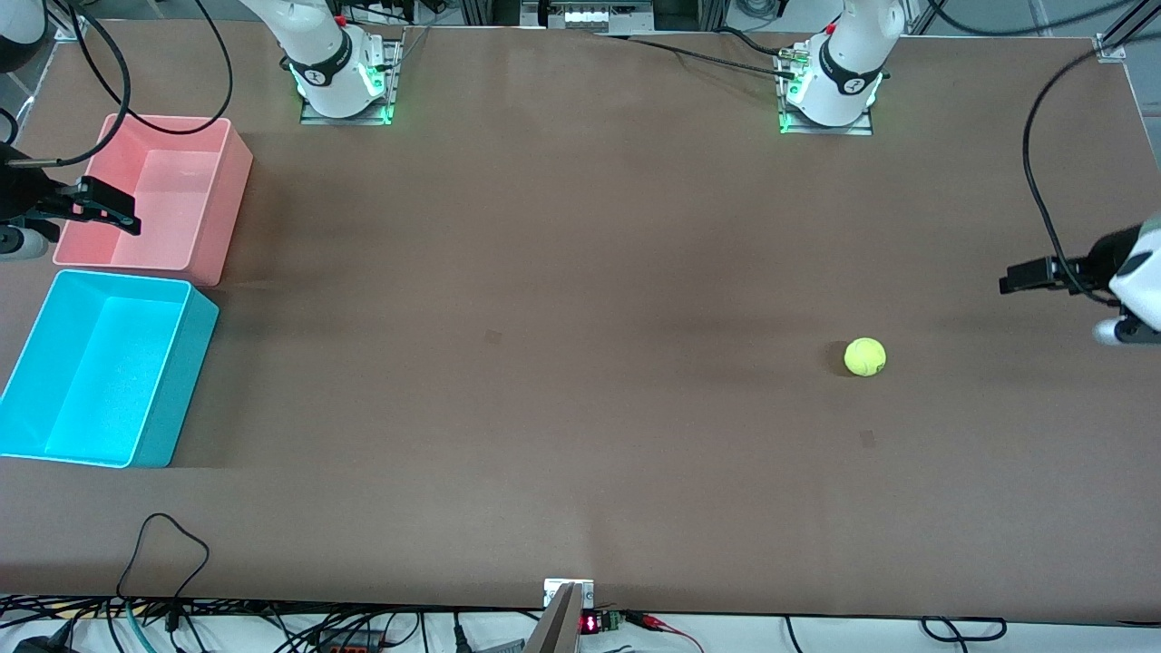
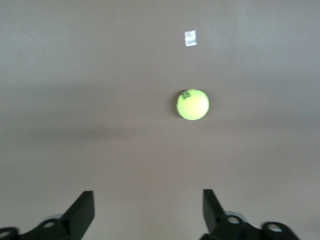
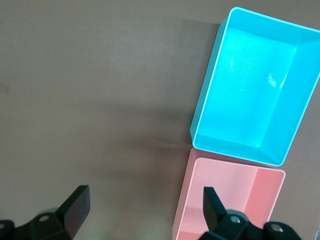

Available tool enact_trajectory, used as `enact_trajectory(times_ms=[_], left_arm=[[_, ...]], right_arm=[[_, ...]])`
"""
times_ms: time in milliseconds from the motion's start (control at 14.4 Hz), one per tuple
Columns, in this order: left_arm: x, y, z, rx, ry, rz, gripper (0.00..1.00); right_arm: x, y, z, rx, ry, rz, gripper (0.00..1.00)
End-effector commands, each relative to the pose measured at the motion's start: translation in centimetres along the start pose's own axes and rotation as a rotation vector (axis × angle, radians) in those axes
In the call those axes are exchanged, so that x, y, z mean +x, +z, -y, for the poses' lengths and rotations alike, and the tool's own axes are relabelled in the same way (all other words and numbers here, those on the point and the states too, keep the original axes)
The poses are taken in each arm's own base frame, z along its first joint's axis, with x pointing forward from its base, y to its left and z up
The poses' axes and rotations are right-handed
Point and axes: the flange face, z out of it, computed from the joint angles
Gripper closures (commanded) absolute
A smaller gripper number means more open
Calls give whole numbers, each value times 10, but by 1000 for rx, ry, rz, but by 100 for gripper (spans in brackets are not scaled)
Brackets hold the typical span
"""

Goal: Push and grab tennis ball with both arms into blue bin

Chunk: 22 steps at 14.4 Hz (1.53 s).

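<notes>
A: Tennis ball (image 1: pixel 864 356) — where is it found?
B: On bare table toward the left arm's end, well apart from the blue bin (image 1: pixel 95 367)

A: Handling?
B: Judged light, fuzzy, easily rolled; best pinched across its middle. Left gripper (image 2: pixel 147 212) and right gripper (image 3: pixel 145 212) are spread, nothing held
</notes>
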Motion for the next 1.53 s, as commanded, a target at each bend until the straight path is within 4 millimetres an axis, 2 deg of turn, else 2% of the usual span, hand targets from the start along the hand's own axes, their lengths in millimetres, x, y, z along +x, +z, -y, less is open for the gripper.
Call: enact_trajectory(times_ms=[0,139,278,417,625,903,1042,1111,1319,1458], left_arm=[[30,51,17,-19,101,22,73],[38,73,15,-27,239,42,99],[51,105,15,-40,429,57,100],[56,141,15,-35,515,48,100],[44,184,12,56,758,0,100],[40,205,13,112,942,28,100],[44,214,-3,175,1080,51,100],[46,216,-3,186,1099,39,100],[47,229,3,211,1256,11,100],[44,233,9,211,1291,10,100]], right_arm=[[-1,-3,-1,0,4,0,0],[1,-3,0,0,2,-3,0],[1,-2,-1,1,4,-5,0],[2,0,-1,2,3,0,0],[2,1,-3,2,6,2,0],[8,12,-2,17,5,22,0],[13,26,-2,22,1,52,0],[15,30,1,18,-13,64,0],[18,37,0,16,-22,76,0],[24,49,0,19,-25,99,0]])
